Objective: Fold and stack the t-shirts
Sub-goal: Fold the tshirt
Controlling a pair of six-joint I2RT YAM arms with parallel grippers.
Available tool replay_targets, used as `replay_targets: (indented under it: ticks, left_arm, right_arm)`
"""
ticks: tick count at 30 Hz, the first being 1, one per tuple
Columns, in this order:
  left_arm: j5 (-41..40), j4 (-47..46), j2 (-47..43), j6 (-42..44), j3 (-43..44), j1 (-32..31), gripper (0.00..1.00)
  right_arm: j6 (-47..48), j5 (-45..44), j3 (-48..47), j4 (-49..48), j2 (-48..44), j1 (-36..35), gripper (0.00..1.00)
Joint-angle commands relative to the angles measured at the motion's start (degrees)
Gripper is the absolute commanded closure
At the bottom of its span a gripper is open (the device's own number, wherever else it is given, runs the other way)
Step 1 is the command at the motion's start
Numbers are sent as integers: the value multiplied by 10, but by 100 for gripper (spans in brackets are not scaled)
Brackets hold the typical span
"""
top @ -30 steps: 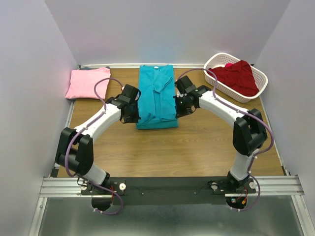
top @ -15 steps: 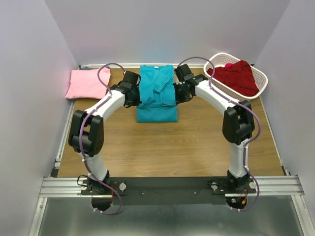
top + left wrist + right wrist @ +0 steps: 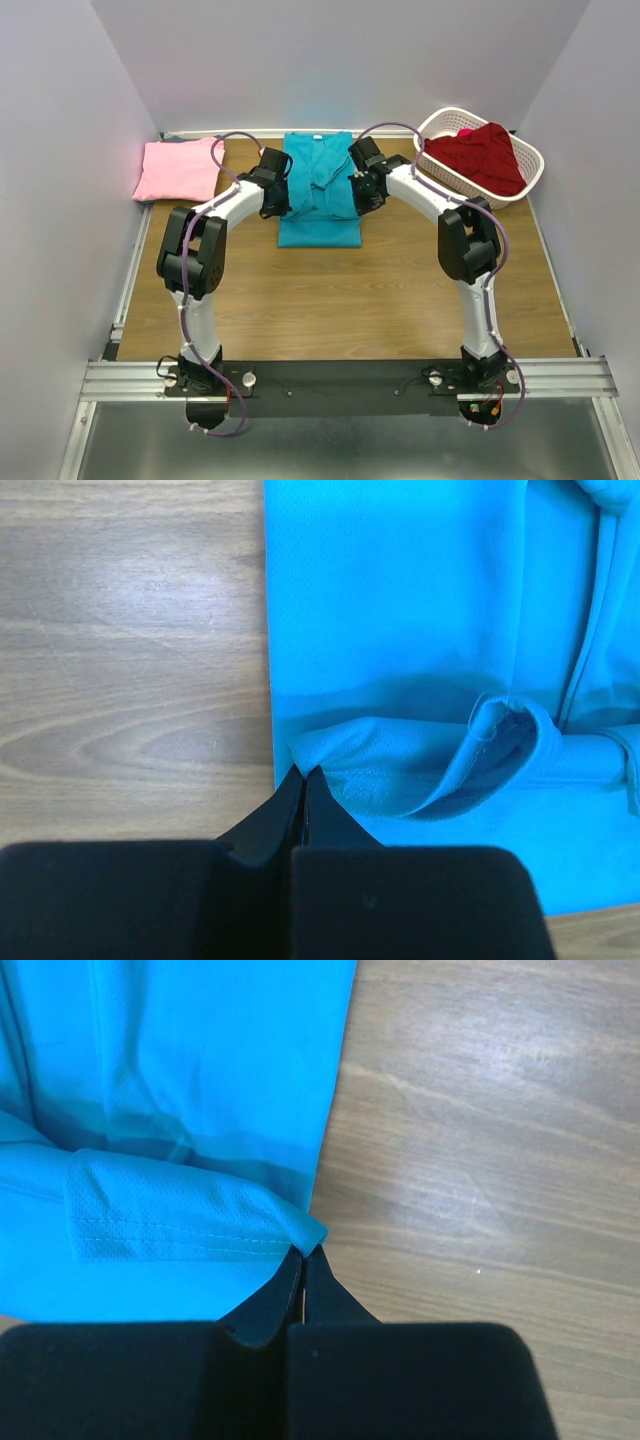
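Note:
A teal t-shirt (image 3: 318,222) lies lengthwise in the middle of the table, its near part lifted and doubled back over itself. My left gripper (image 3: 281,197) is shut on the hem corner at the shirt's left edge (image 3: 330,750). My right gripper (image 3: 361,192) is shut on the hem corner at its right edge (image 3: 250,1220). In both wrist views the black fingertips pinch a small peak of teal cloth above the wood. A folded light pink t-shirt (image 3: 178,170) rests at the far left. A dark red t-shirt (image 3: 482,158) is heaped in the basket.
The white slotted basket (image 3: 438,121) stands at the far right corner. Grey walls close in the table on three sides. Bare wooden tabletop (image 3: 330,300) stretches between the teal shirt and the arm bases at the near edge.
Both grippers have travelled toward the far wall with the teal shirt's near hem, drawing it over the shirt. The arms have stretched out and the shirt's outline has shortened.

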State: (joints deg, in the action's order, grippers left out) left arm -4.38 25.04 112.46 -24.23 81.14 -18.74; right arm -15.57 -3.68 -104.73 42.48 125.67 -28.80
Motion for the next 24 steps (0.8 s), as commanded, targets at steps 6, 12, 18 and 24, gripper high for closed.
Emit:
replay_targets:
  ticks: [6, 12, 18, 24]
  left_arm:
    - [-48, -38, -26, -6, -29, 15, 100]
    - [-51, -55, -50, -17, -48, 17, 100]
    - [-55, -66, -59, -16, -30, 21, 100]
    - [-45, -60, -8, -13, 5, 25, 100]
  right_arm:
    - [19, -44, -7, -22, -2, 8, 99]
    - [20, -42, -9, -42, -25, 8, 99]
    - [22, -50, -24, -55, -20, 8, 99]
    - [27, -65, -31, -69, 10, 7, 99]
